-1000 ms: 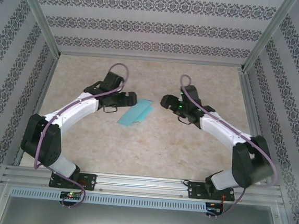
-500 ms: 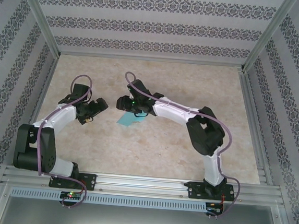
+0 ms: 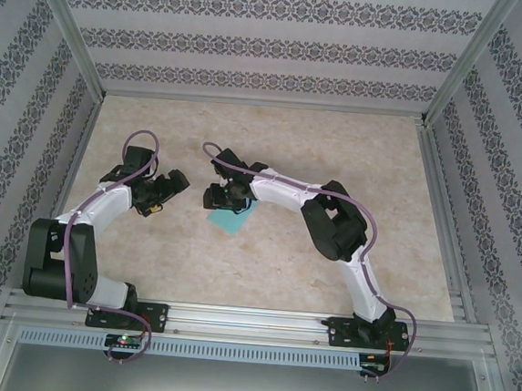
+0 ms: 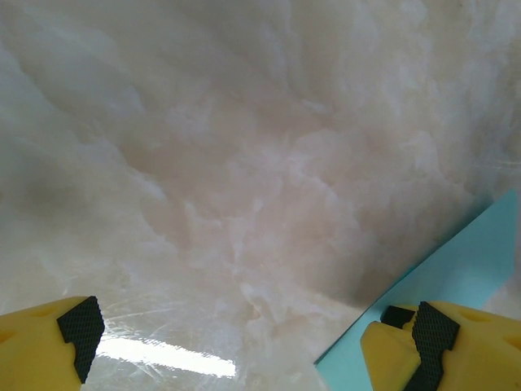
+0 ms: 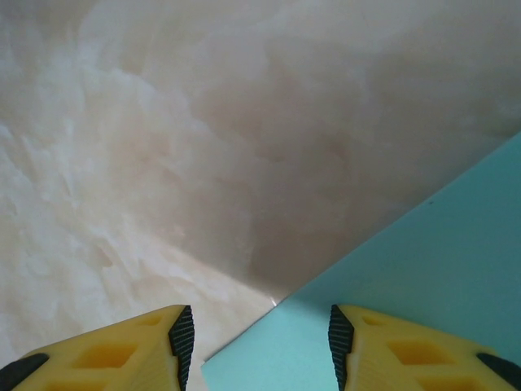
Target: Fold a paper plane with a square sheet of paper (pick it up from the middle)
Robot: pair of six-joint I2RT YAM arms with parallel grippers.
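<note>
Teal paper sheet (image 3: 233, 219) flat on desk (image 3: 356, 149), beneath right gripper (image 5: 260, 338) | we see it part open, left gripper (image 4: 252, 334) wide open, both empty | risk, we judge: pinching the corner, not the middle, could skid or crease the sheet

You have a table (image 4: 244, 163) with a smooth, marbled, stone-like surface, glossy where the light reflects. The sheet of paper (image 5: 423, 269) is thin, matt and smooth. On the right gripper (image 5: 256, 342) the fingers (image 5: 114, 354) look like yellow plastic, and the pads (image 5: 182, 338) are black and ribbed.
</note>
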